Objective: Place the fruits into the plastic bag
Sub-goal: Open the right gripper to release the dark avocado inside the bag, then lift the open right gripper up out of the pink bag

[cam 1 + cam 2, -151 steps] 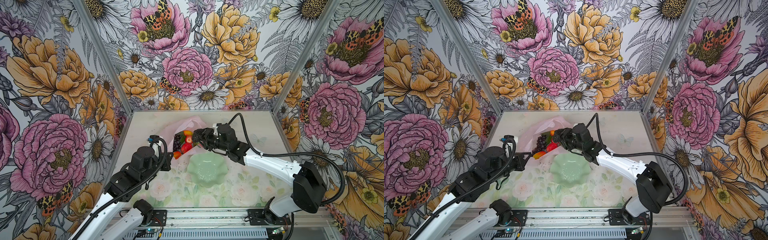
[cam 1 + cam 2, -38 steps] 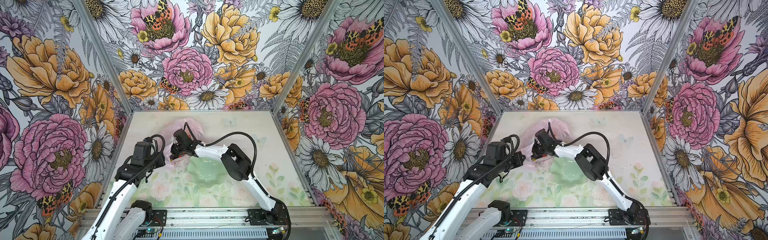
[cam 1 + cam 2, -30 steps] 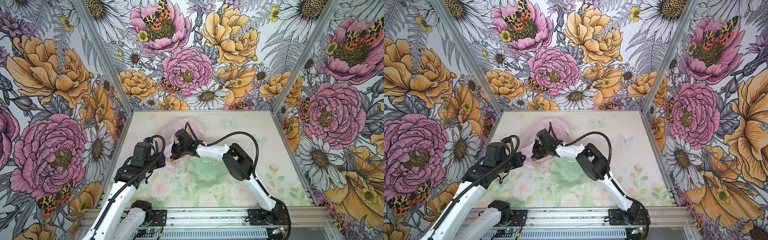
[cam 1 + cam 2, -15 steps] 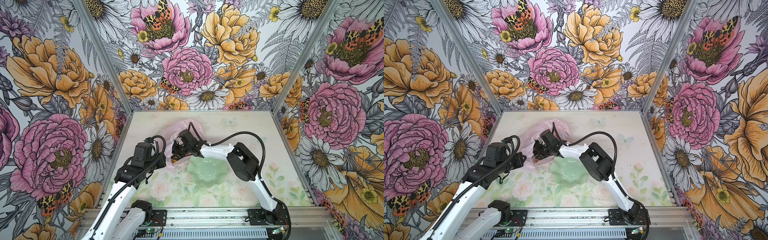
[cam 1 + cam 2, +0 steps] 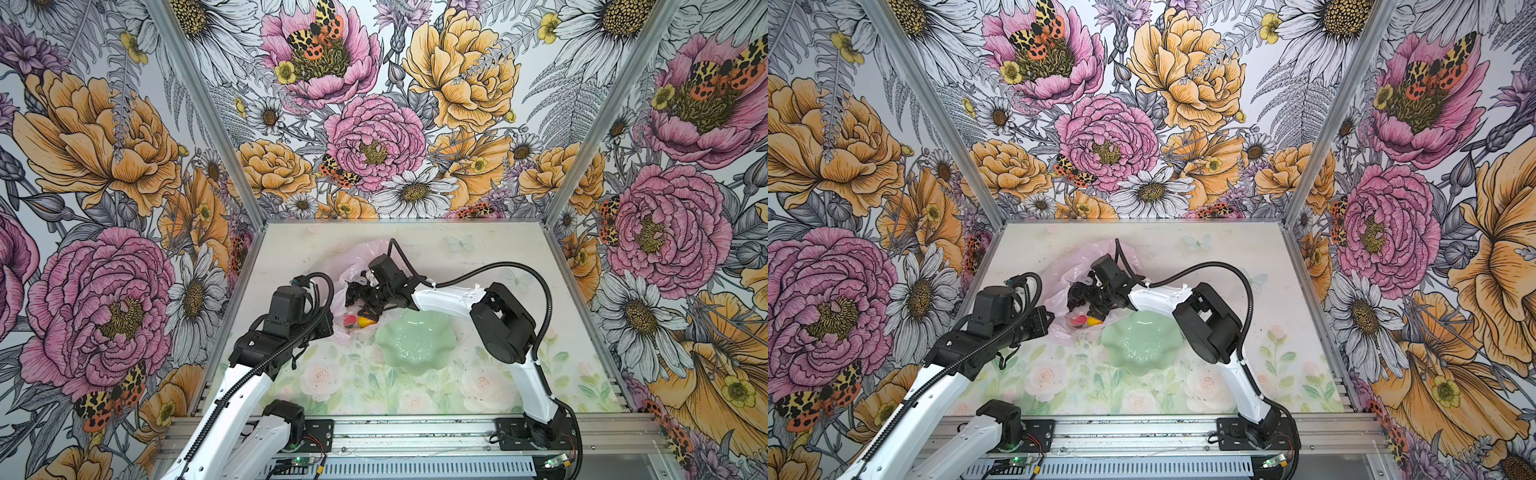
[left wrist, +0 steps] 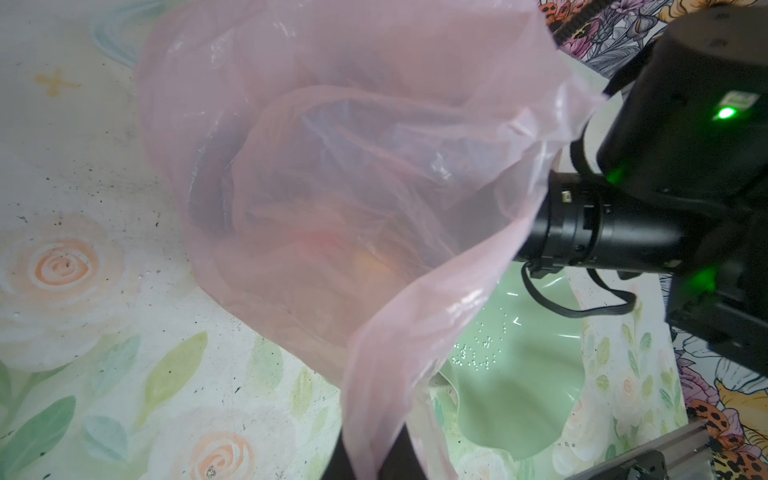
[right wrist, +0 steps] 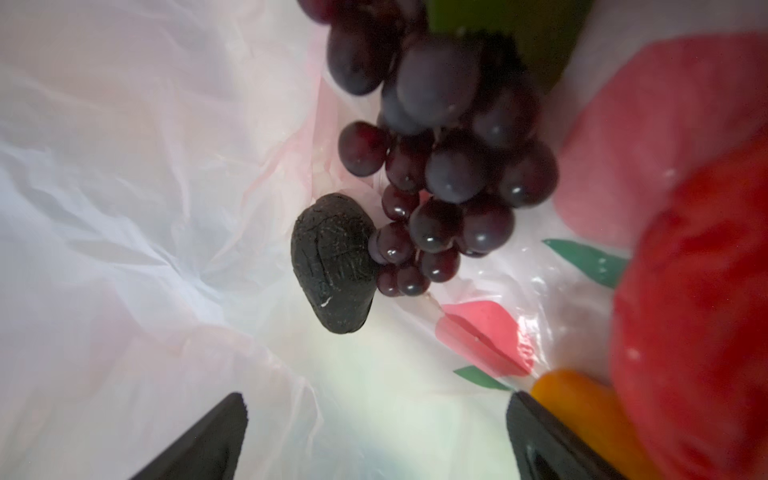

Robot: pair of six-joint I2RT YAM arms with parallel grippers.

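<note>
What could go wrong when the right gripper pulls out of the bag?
The open right gripper has a finger next to the orange fruit; withdrawing may drag it out.
It may also snag the thin plastic bag.
Only the left gripper holds the mouth up; a slip could spill fruit.

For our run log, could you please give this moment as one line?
left gripper: shut on plastic bag | right gripper: open inside bag | fruits: in bag | green dish: no fruit

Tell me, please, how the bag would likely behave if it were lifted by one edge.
Probably floppy: the bag is thin, creased film that drapes in loose folds. It would likely sag under the fruits, which might roll to the lowest spot. The glossy film may also slip out of a light pinch.
</note>
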